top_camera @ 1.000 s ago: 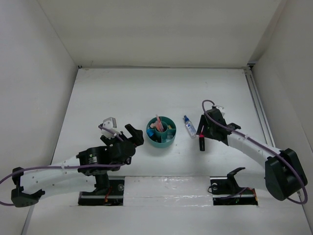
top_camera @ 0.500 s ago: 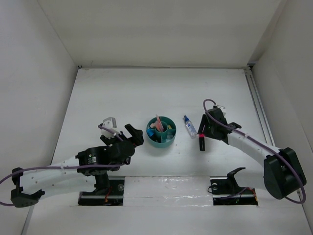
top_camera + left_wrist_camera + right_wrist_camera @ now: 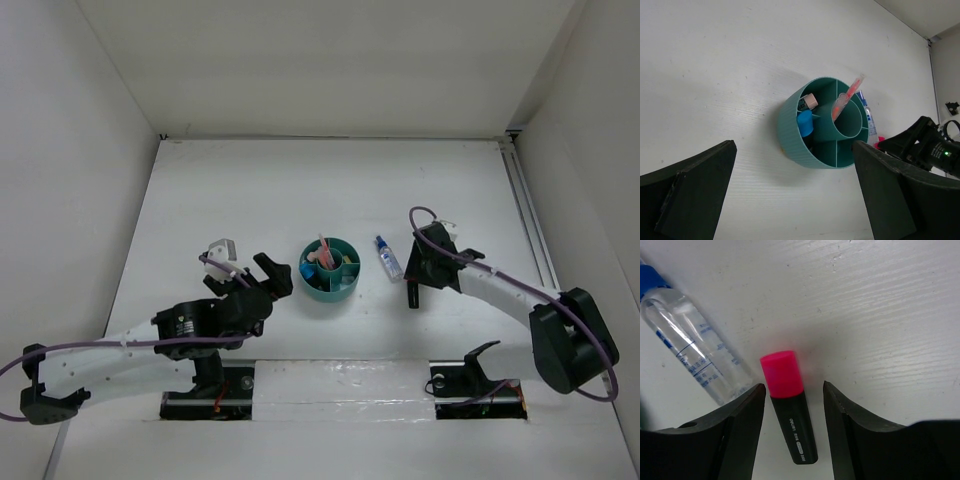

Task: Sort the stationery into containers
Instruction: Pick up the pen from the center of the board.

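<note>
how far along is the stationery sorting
Mostly done: pinkish pencils and a blue-capped marker already stand in the teal organizer. In hand: the right pincer straddles the pink-capped marker lying on the table, fingers open, not yet gripping. Left: that marker and the clear bottle beside it.

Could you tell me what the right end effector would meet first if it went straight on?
Probably the pink-capped marker, lying between the right end effector's open fingers; depth is unclear.
</note>
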You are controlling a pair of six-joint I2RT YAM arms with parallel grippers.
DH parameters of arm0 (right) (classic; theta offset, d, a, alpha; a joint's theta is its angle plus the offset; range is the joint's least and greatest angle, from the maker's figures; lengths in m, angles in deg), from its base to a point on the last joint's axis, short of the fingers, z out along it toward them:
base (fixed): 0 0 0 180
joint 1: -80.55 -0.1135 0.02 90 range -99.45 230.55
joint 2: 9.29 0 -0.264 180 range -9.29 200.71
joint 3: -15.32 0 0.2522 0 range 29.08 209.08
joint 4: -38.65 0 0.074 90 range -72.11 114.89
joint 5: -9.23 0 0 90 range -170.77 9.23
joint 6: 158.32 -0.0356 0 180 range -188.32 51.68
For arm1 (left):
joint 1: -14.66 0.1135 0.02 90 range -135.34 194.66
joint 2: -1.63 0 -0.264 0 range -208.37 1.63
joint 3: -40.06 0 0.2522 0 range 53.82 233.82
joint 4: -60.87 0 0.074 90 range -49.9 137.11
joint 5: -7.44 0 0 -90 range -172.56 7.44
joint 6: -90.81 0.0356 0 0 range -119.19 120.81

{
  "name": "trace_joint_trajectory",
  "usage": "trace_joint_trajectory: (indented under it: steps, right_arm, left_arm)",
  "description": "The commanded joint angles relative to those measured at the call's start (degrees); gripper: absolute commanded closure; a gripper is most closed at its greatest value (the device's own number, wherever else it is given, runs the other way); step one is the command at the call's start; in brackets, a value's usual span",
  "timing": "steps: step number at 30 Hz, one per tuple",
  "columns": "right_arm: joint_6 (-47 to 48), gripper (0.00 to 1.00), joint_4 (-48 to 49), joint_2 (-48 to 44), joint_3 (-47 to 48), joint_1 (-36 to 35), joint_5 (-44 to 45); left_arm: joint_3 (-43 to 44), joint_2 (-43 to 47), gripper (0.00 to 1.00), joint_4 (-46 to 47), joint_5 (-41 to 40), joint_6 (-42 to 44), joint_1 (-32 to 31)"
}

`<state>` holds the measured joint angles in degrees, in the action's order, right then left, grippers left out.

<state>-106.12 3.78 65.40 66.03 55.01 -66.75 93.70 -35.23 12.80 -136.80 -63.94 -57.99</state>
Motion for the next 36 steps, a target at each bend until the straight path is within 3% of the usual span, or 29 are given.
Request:
trace_joint_trajectory:
  steps: [1,11,14,20,25,29,33,36]
  right_arm:
    - [-0.17,0.44,-0.43,1.42,2.07,-0.3,1.45]
    - [1.59,0.44,-4.03,6.6,6.46,-0.3,-0.13]
    - [2.11,0.61,-4.03,7.13,6.47,0.4,-0.13]
    - [2.65,0.75,-4.03,7.13,6.47,1.02,-1.8]
    - [2.65,1.0,-4.03,6.61,6.47,1.55,-1.8]
    - [2.03,1.0,-4.03,3.63,5.94,1.55,-1.1]
    - [0.8,1.0,-5.51,-5.06,6.55,0.84,0.39]
    - [0.8,1.0,-8.42,-7.8,9.35,-1.35,3.98]
  left_arm:
    - [-0.33,1.0,0.0,0.03,-1.66,0.94,-0.04]
    - [-0.33,2.06,0.0,0.55,-1.66,1.56,-0.04]
    - [-0.33,2.06,0.0,0.55,-1.66,2.09,-0.04]
    - [-0.33,2.06,0.0,0.55,-1.66,2.61,-0.04]
    - [-0.33,2.06,0.0,1.08,-1.66,2.61,-0.04]
    - [0.19,1.01,0.0,1.08,-1.05,3.14,-0.04]
    - [0.82,0.48,0.0,1.61,0.1,4.89,-0.04]
    - [1.52,0.48,0.0,5.73,2.73,9.18,-0.04]
